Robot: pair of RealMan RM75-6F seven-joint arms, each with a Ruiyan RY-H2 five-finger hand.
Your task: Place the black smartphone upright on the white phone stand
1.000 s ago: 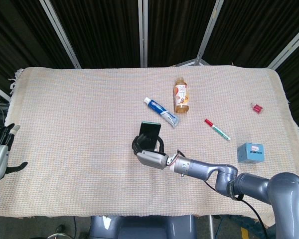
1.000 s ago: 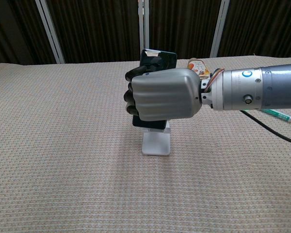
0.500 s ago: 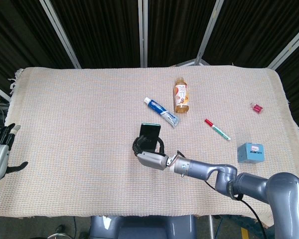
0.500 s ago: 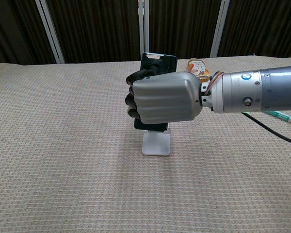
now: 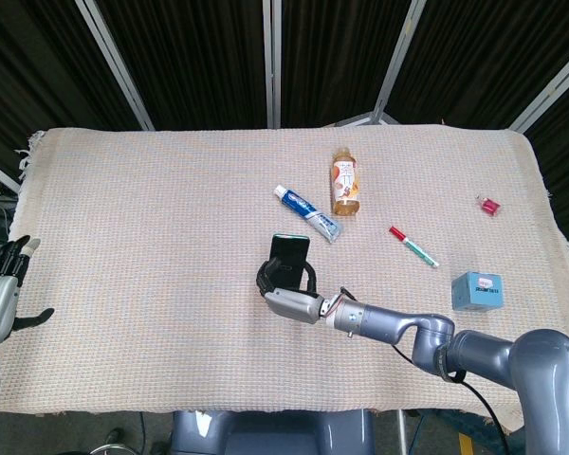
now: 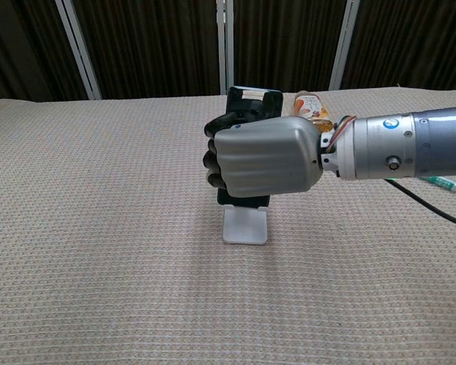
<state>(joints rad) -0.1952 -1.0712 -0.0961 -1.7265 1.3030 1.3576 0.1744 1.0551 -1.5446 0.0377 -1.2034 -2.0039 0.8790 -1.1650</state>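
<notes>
The right robot hand (image 6: 264, 161) grasps the phone (image 6: 251, 103) upright, fingers wrapped round it, directly above the stand (image 6: 245, 226) on the counter (image 6: 99, 228). The left robot hand (image 5: 2, 284) rests released at the counter's left edge, well apart.

Even, bright overhead light; the counter (image 6: 99, 228) shows only soft shadows, the far backdrop is dark, and far items look perhaps slightly blurred.

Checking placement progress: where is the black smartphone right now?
The black smartphone stands upright mid-table, gripped by the right hand directly above the white phone stand.
</notes>
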